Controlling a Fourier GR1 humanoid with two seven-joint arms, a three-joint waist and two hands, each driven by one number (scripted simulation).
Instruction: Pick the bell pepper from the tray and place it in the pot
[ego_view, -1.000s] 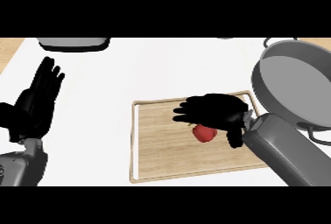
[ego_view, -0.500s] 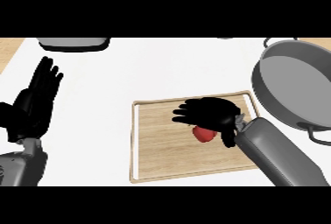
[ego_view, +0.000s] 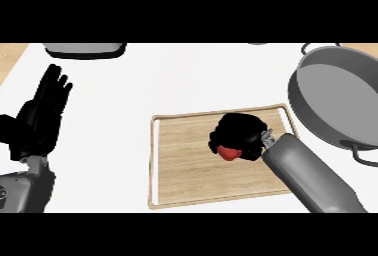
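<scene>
- The black right hand (ego_view: 240, 131) sits over the middle of the pale rectangular wooden tray (ego_view: 181, 167), its fingers (ego_view: 220, 139) curled down around the small red bell pepper (ego_view: 228, 153).
- Only the lower part of the pepper shows beneath the hand, still above the tray's board.
- The large round grey metal pot (ego_view: 336, 102) stands on the white bench (ego_view: 184, 80) just beside the tray's right edge.
- The black left hand (ego_view: 35, 122) rests at the view's left edge with its fingers straight and spread, pointing up, holding nothing.
</scene>
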